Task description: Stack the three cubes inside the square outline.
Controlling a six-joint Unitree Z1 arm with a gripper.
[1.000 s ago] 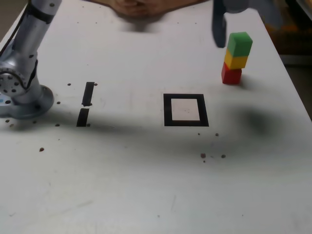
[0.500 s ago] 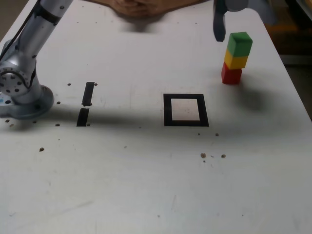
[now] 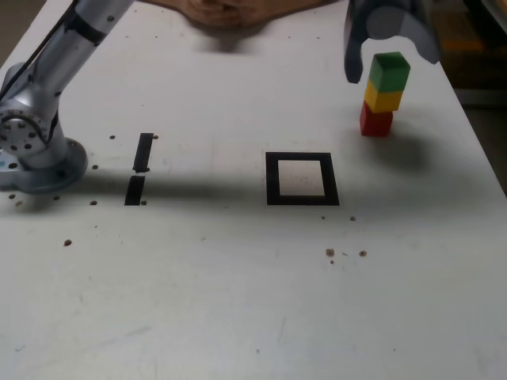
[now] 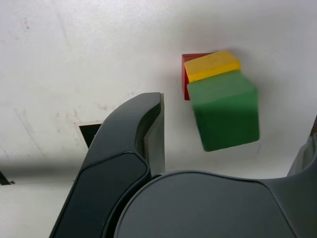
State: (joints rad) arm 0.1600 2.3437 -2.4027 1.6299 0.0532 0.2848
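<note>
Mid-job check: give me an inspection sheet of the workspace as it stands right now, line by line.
Surface: white table, scuffed, with small dark crumbs scattered about.
Job's things: the green cube sits on the yellow cube, which sits on the red cube, stacked near the table's far edge on the exterior view's right. The square outline holds no cube; the stack stands outside it.
Clutter: two short black tape strips towards the exterior view's left.
Grippers: the gripper is open, above the stack, with its jaws either side of the green cube and not touching it.
Cables: a dark cable runs along the arm.
Surroundings: a person's hands rest at the far edge.
</note>
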